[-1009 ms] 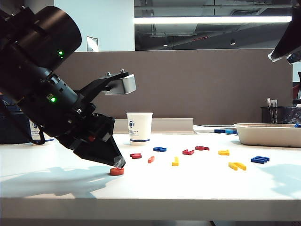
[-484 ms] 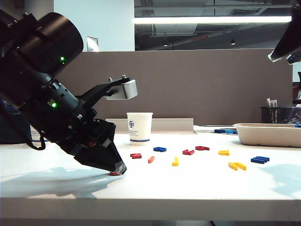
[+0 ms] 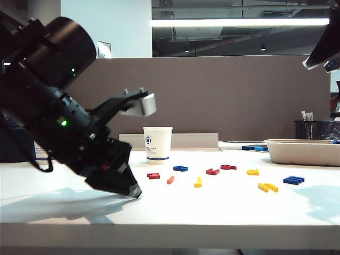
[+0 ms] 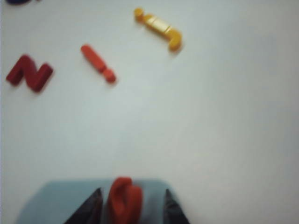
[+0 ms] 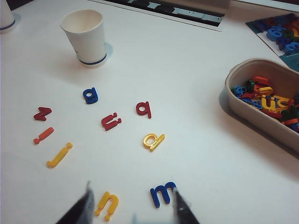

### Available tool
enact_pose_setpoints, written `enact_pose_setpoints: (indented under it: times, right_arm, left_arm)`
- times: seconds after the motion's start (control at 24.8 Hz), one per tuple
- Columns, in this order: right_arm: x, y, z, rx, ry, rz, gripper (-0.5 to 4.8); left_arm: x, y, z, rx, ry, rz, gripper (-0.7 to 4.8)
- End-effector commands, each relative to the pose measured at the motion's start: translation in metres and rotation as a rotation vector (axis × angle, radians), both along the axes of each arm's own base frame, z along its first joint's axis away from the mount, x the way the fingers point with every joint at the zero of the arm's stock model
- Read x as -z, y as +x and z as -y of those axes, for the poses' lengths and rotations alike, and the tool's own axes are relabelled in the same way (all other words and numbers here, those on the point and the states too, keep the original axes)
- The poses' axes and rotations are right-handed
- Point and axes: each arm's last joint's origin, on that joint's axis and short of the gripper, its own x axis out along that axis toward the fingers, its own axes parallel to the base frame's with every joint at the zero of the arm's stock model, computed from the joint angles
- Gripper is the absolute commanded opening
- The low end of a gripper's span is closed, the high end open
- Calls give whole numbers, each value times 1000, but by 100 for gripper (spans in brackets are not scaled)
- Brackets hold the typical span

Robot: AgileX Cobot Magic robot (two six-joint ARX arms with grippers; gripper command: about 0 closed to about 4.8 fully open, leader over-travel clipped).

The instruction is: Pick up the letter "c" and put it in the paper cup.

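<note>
Left end effector [image 4: 131, 205] lowered, fingers spread astride letter "c" [image 4: 124, 201], apparently ungripped; right end effector [image 5: 131, 205] unchanged, spread.

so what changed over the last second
The left gripper sank to the table around the letter "c", now hidden in the exterior view; its jaws are open either side, not yet closed. The right gripper, paper cup and other letters stayed put.

My left arm [image 3: 58, 122] was bulky matte black, green lights glowing, with a silver camera [image 3: 142, 104] bracketed above the fingers.
</note>
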Motion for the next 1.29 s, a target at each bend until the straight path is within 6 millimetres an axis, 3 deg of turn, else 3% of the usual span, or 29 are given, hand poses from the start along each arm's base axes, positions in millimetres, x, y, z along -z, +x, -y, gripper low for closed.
enact_pose_setpoints:
  times: [0.04, 1.29]
  right_arm:
    - [-3, 0, 0, 1, 0, 19, 212]
    - [-3, 0, 0, 1, 0, 19, 212]
  left_arm:
    - [2, 0, -2, -18, 29, -6, 161]
    - [14, -4, -8, -31, 96, -106, 151]
